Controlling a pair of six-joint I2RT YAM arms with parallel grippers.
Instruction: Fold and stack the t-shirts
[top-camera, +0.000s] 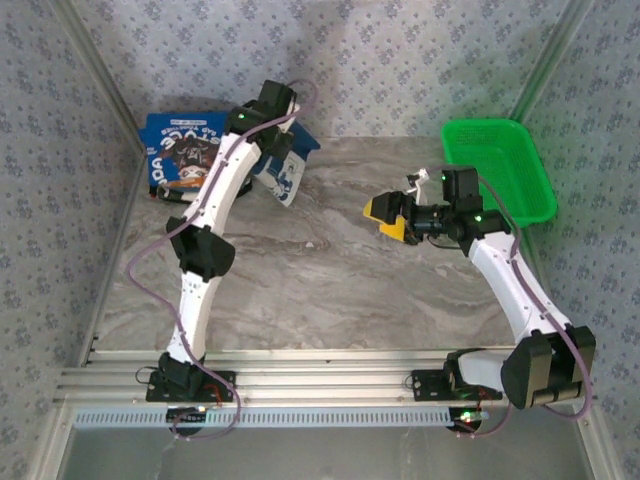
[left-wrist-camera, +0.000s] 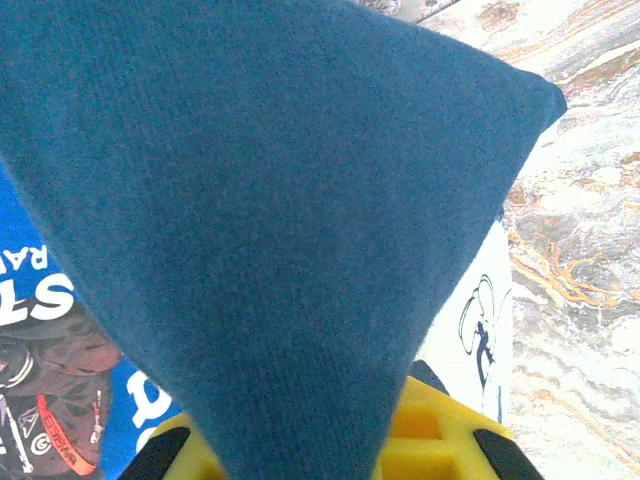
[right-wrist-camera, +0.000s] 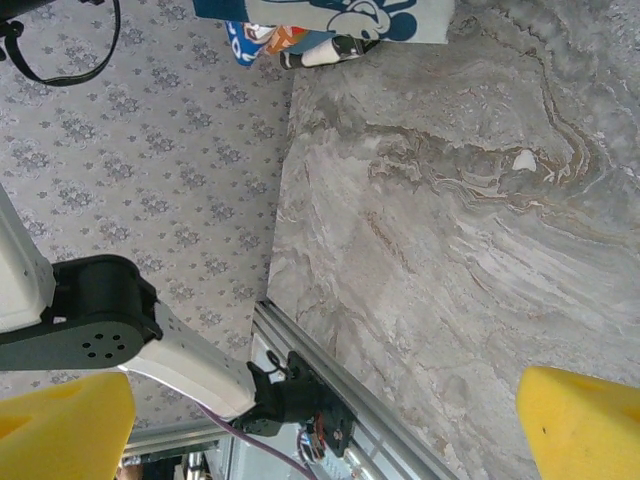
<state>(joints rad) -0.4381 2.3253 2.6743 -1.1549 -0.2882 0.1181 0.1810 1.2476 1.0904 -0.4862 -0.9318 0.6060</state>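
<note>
Past the metal rail (top-camera: 330, 385) at the near edge, the marbled table (top-camera: 330, 290) lies bare across its whole middle, giving wide room. The right gripper (top-camera: 388, 218) hovers over the mid-right, its yellow fingers (right-wrist-camera: 575, 425) spread well apart. At the far left corner, the left gripper (left-wrist-camera: 300, 455) pinches the navy shirt (left-wrist-camera: 260, 200), which hangs in a lifted fold, its pale print (left-wrist-camera: 485, 330) dangling near the table. The brighter blue shirt (top-camera: 180, 140), with white lettering, lies flat beneath, against the wall. A green basket (top-camera: 500, 165) sits far right.
</note>
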